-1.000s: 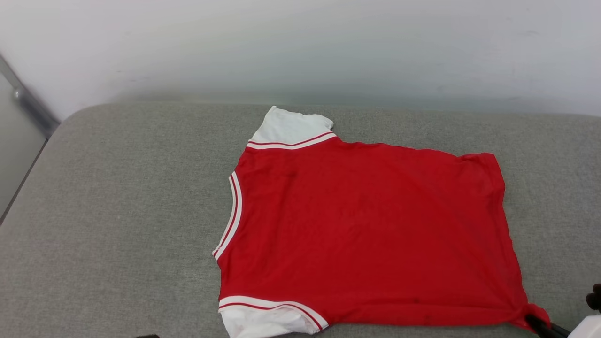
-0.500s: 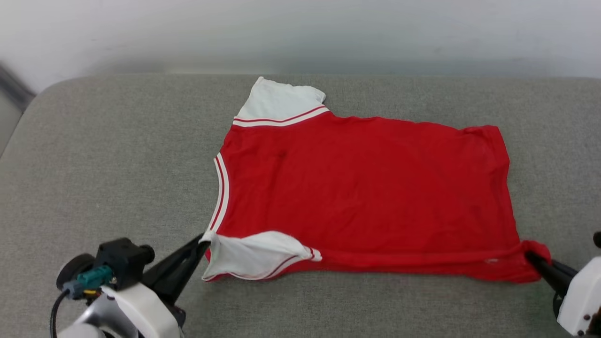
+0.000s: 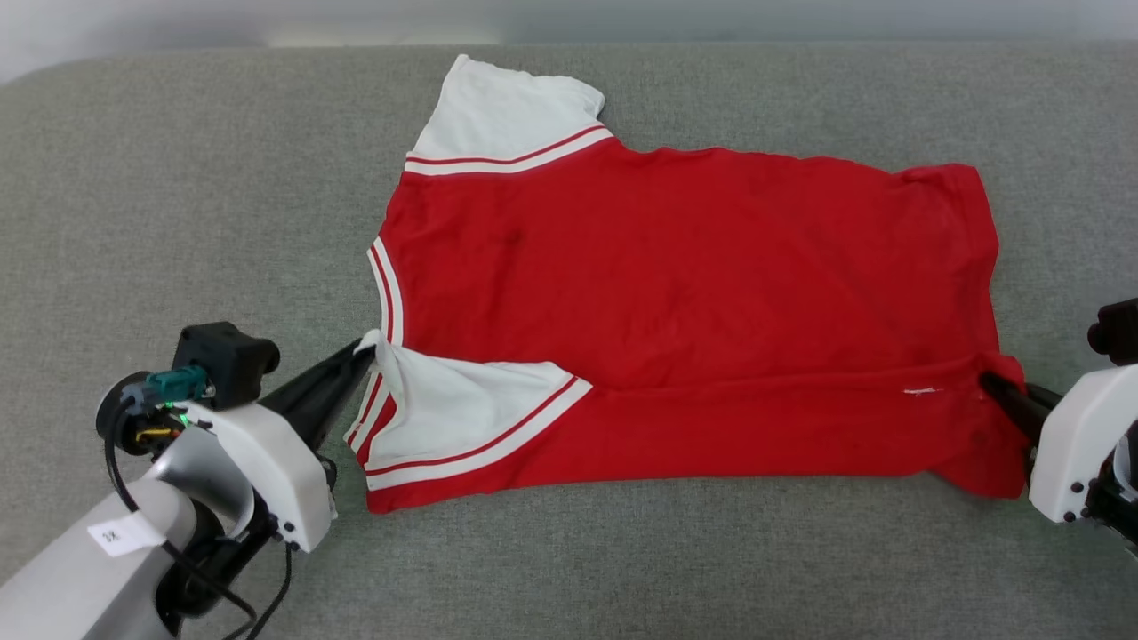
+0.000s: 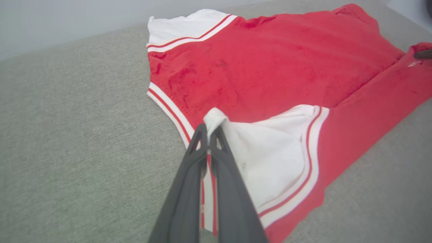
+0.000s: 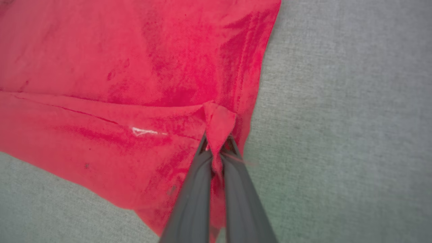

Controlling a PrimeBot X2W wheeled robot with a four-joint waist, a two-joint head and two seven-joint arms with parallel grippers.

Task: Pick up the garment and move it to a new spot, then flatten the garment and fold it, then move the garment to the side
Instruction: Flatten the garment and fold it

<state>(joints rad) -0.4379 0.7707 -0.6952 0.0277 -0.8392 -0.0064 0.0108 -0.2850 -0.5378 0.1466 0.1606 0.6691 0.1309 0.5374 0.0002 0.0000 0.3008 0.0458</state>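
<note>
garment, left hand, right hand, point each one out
garment (image 3: 676, 276), head view, middle of the red body
left hand (image 4: 209, 130), left wrist view, midway between its fingertips
right hand (image 5: 217, 144), right wrist view, midway between its fingertips

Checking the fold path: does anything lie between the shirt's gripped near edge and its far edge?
Nothing visible. The left gripper and right gripper pinch the garment at its near corners; nothing lies on it.

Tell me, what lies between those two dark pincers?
The bright red soft jersey shirt: in the head view its folded-over near edge runs from the left gripper to the right gripper, both pinching it.
</note>
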